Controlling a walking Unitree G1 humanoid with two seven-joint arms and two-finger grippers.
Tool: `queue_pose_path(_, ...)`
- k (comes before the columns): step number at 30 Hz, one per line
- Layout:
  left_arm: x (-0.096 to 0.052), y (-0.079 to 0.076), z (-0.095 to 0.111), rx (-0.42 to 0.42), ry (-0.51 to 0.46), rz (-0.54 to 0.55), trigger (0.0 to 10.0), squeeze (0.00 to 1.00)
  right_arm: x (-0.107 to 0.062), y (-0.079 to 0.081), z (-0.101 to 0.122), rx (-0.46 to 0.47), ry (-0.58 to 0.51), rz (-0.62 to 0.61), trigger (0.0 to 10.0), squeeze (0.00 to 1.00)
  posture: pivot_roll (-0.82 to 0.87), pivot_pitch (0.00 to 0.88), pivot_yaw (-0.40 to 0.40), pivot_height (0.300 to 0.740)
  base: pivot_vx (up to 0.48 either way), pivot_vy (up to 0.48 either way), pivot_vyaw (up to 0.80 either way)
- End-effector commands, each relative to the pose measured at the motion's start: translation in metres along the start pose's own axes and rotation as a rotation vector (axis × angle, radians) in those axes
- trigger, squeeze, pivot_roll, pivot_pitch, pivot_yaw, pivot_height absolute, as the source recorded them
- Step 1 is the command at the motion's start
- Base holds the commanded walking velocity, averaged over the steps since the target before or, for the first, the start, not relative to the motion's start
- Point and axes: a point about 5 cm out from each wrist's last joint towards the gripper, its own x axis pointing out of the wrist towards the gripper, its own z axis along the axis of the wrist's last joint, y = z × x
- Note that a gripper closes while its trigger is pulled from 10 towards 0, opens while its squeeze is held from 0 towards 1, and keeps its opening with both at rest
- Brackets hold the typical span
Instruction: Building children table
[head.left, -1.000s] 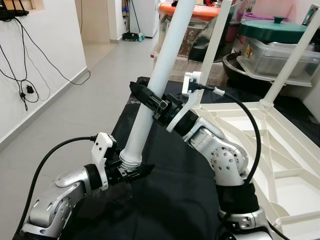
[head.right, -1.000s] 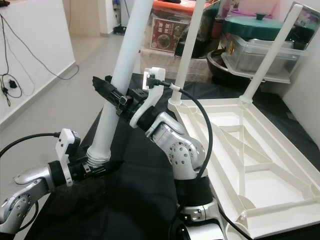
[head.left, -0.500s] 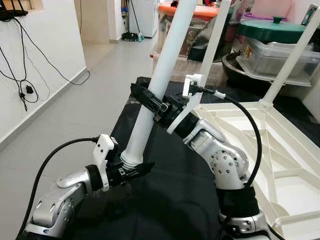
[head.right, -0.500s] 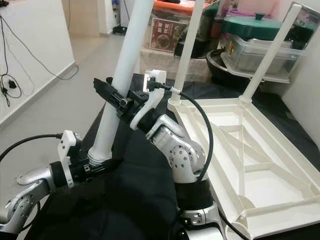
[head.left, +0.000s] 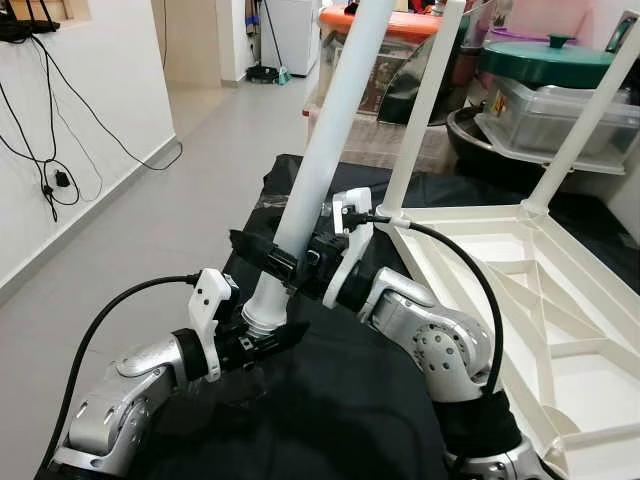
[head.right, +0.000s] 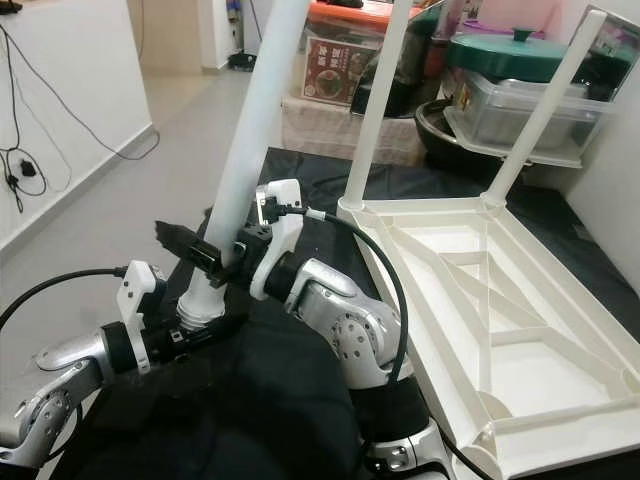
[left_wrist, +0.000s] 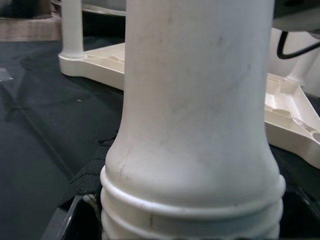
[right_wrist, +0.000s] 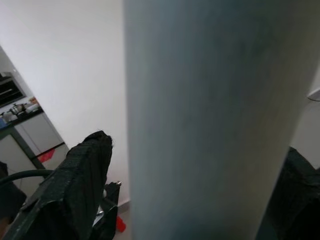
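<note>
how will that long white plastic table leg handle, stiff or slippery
Likely stiff: the long white plastic table leg stays straight between the left claw and right claw. Its smooth round surface may slip or roll. Being tall and tilted, it would probably topple if released.

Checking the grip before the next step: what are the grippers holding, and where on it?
Only the left gripper holds the white table leg, at its ribbed bottom end; right gripper is open around it just above.
</note>
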Motion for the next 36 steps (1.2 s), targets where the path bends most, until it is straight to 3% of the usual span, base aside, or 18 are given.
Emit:
queue_pose_path(1, 0.0, -0.004, -0.001, 0.019, 0.02, -0.029, 10.0, 0.0, 0.001, -0.002, -0.003, 0.013, -0.004, -0.024, 10.0, 0.0, 0.08, 0.0, -0.079, 0.74, 0.0, 0.0, 0.0)
queue_pose_path(11, 0.0, -0.007, -0.008, 0.018, 0.049, -0.047, 10.0, 0.0, 0.011, -0.008, 0.014, 0.065, -0.107, -0.065, 10.0, 0.0, 0.09, 0.0, -0.076, 0.74, 0.0, 0.0, 0.0)
queue_pose_path(12, 0.0, -0.007, -0.008, 0.019, 0.052, -0.047, 10.0, 0.0, 0.011, -0.007, 0.014, 0.069, -0.109, -0.056, 9.3, 0.0, 0.09, 0.0, -0.076, 0.74, 0.0, 0.0, 0.0)
queue_pose_path(13, 0.0, -0.006, -0.009, 0.02, 0.054, -0.047, 10.0, 0.0, 0.011, -0.006, 0.014, 0.07, -0.108, -0.047, 4.7, 0.0, 0.09, 0.0, -0.076, 0.74, 0.0, 0.0, 0.0)
queue_pose_path(14, 0.0, -0.006, -0.009, 0.02, 0.054, -0.047, 10.0, 0.0, 0.011, -0.006, 0.014, 0.07, -0.108, -0.047, 4.7, 0.0, 0.09, 0.0, -0.076, 0.74, 0.0, 0.0, 0.0)
queue_pose_path(15, -0.001, -0.006, -0.009, 0.022, 0.057, -0.047, 10.0, 0.0, 0.011, -0.004, 0.012, 0.068, -0.103, -0.042, 3.8, 0.0, 0.09, 0.0, -0.075, 0.74, 0.0, 0.0, 0.0)
queue_pose_path(16, -0.001, -0.006, -0.01, 0.026, 0.062, -0.046, 10.0, 0.0, 0.01, -0.003, 0.009, 0.064, -0.093, -0.037, 0.0, 0.0, 0.09, 0.0, -0.075, 0.74, 0.0, 0.0, 0.0)
queue_pose_path(31, -0.006, -0.001, -0.01, 0.048, 0.076, -0.024, 10.0, 0.0, 0.002, -0.004, -0.004, 0.06, -0.031, -0.022, 0.0, 0.0, 0.09, 0.0, -0.075, 0.74, 0.0, 0.0, 0.0)
queue_pose_path(32, -0.007, 0.003, -0.008, 0.051, 0.06, 0.002, 10.0, 1.0, 0.001, -0.005, -0.005, 0.059, -0.028, -0.024, 0.0, 0.0, 0.09, 0.0, -0.075, 0.74, 0.0, 0.0, 0.0)
queue_pose_path(36, -0.007, 0.011, -0.003, 0.05, 0.018, 0.061, 10.0, 1.0, 0.0, -0.006, -0.005, 0.054, -0.03, -0.035, 0.0, 0.0, 0.09, 0.0, -0.075, 0.74, 0.0, 0.0, 0.0)
